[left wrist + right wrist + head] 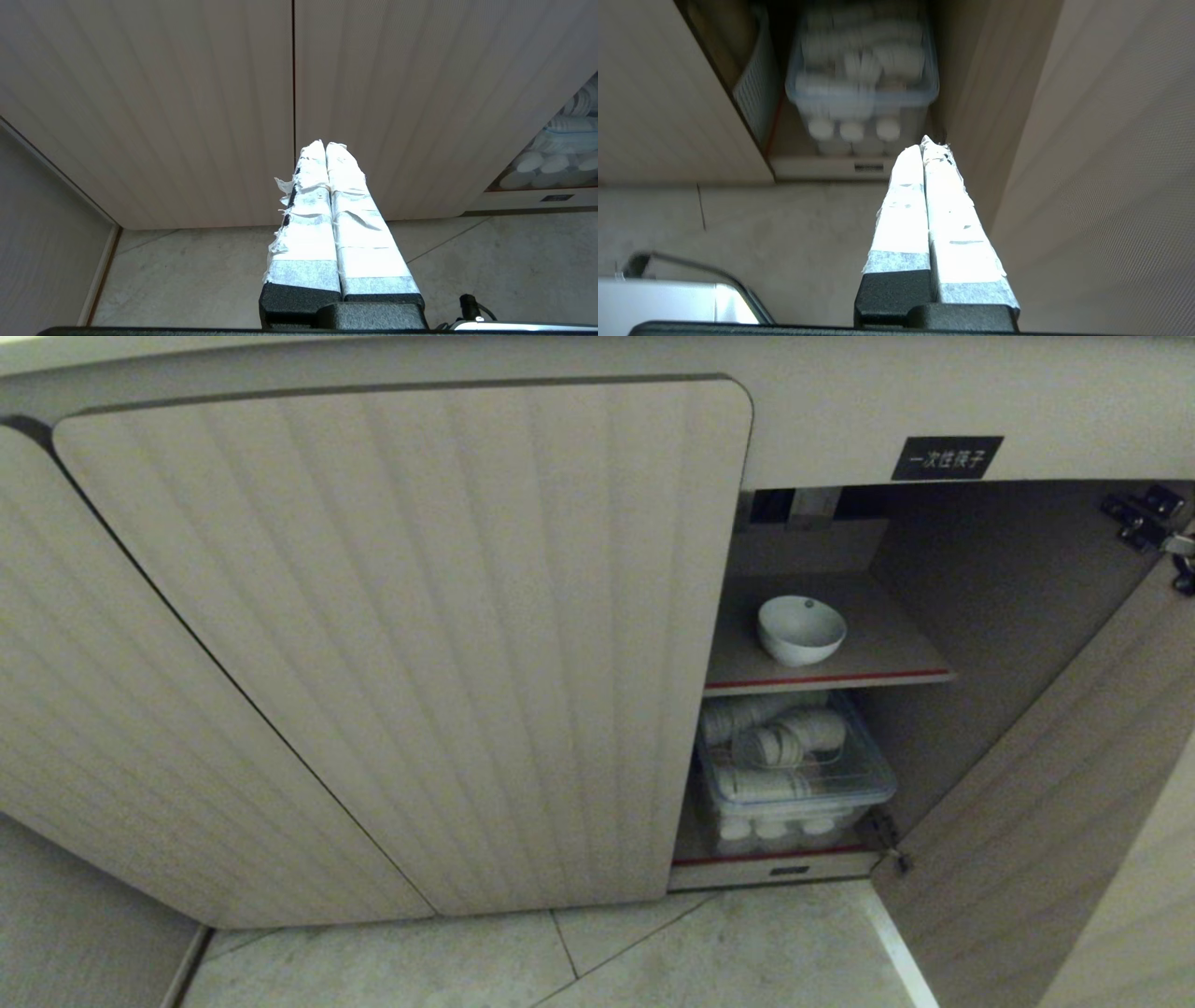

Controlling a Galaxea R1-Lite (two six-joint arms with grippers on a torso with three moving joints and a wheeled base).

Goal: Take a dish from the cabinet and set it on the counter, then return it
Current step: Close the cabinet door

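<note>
The dish (801,629), a small white bowl, stands upright on the cabinet's inner shelf (878,653) with the red front edge. The cabinet (401,644) has ribbed beige doors; its right door (1055,784) is swung open. Neither arm shows in the head view. My left gripper (325,145) is shut with nothing in it, low over the floor in front of the closed doors. My right gripper (928,143) is shut and empty too, low before the open compartment beside the open door (1101,163). The counter is out of view.
A clear plastic bin (794,775) (861,88) of stacked white cups fills the lower compartment. A black label (946,457) with white characters sits above the opening. A black hinge (1144,518) is at the opening's upper right. Pale floor tiles (560,961) lie below.
</note>
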